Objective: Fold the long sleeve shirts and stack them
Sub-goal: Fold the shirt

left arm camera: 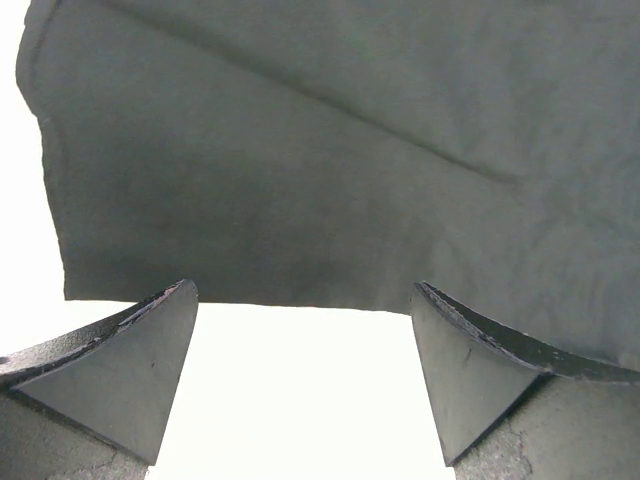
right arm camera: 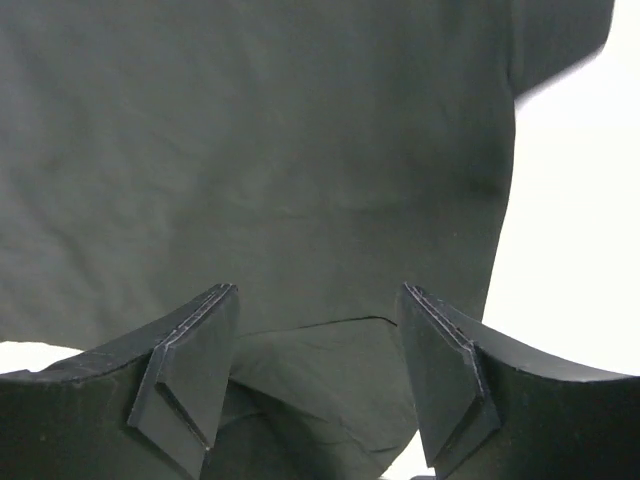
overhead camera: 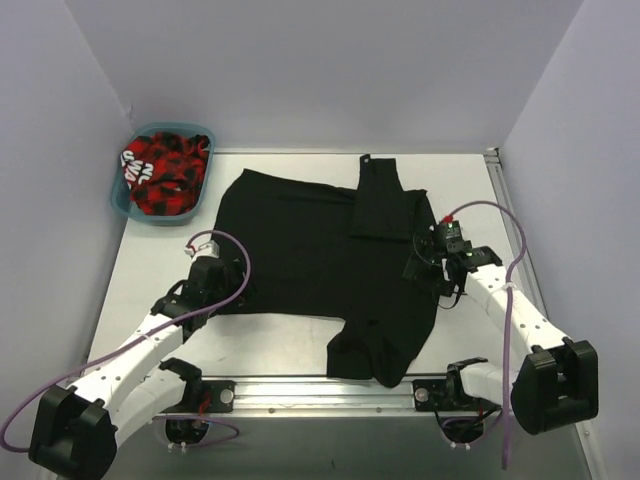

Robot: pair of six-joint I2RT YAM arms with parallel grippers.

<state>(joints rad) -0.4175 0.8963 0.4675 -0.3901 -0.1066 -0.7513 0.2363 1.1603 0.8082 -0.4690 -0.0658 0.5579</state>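
Note:
A black long sleeve shirt point(overhead camera: 300, 250) lies spread on the white table, with one sleeve point(overhead camera: 385, 200) folded over its upper right part and another bunched part point(overhead camera: 370, 350) hanging toward the front edge. My left gripper point(overhead camera: 228, 285) stands open at the shirt's lower left hem; in the left wrist view the black cloth point(left arm camera: 330, 150) ends just beyond the gripper point(left arm camera: 303, 290), with bare table between the fingers. My right gripper point(overhead camera: 416, 268) hovers open over the shirt's right side. In the right wrist view it point(right arm camera: 318, 292) has folded black cloth point(right arm camera: 260, 150) beneath it and grips nothing.
A teal basket point(overhead camera: 125, 205) at the back left holds a red and black checked garment point(overhead camera: 165, 170). Pale walls close in the table at the back and both sides. A metal rail point(overhead camera: 330, 390) runs along the front edge between the arm bases.

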